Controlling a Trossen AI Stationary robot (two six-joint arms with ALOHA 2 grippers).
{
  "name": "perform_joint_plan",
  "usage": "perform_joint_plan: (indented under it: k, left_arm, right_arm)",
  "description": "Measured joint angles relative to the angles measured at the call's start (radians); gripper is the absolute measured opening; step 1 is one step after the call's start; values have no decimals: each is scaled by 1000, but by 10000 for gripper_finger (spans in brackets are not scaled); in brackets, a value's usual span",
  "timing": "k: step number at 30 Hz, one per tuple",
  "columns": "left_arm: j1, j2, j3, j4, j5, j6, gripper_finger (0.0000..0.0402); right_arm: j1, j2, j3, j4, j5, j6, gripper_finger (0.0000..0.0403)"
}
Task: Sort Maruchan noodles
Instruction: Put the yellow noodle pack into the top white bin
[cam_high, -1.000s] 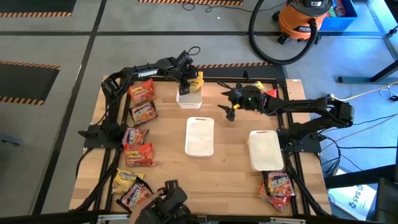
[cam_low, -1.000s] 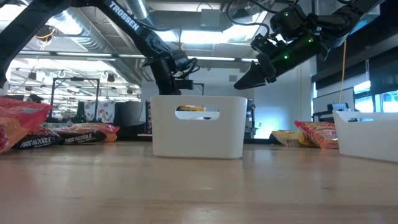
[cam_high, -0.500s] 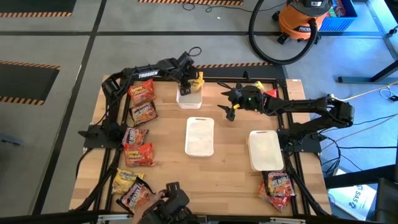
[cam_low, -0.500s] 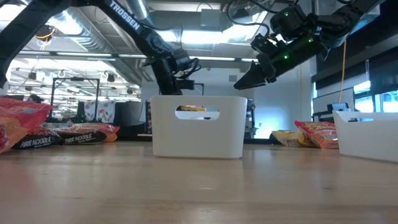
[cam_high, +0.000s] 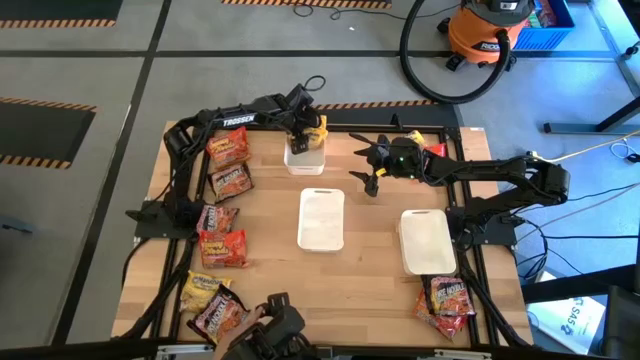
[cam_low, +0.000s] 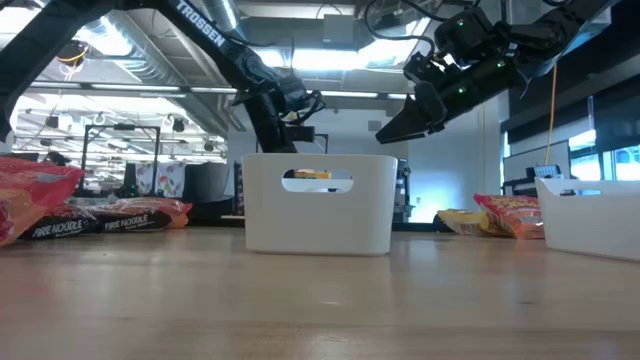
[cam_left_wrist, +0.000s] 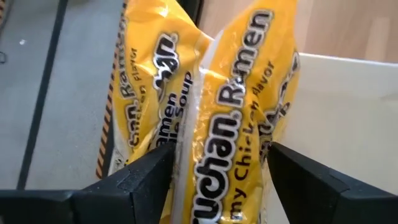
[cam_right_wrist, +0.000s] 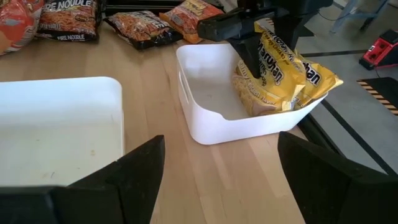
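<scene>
On the wooden worktop (cam_high: 370, 260), the far white bin (cam_right_wrist: 214, 121) holds yellow Maruchan noodles (cam_right_wrist: 283, 71) leaning against its outer wall. The left pincer (cam_left_wrist: 214, 165) straddles one yellow packet, fingers spread just beside it. The right pincer (cam_high: 366, 166) hovers nearby, gaping wide and empty.

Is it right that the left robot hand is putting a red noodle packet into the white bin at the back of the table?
Not quite: the packet is yellow, as the left wrist view shows. The left gripper is indeed placing it in the white bin at the back.
</scene>
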Motion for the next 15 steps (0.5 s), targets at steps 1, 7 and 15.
perform_joint_plan:
  k: [1,7,15]
  left_arm:
    - [0,-3,5,-3,-6,-1,258]
    - [-4,-14,63,-38,-41,-2,261]
    - [-17,-17,166,-148,-40,-2,261]
  right_arm:
    - [0,0,0,0,0,0,292]
    - [0,0,0,0,0,0,292]
    - [-1,0,0,1,0,0,292]
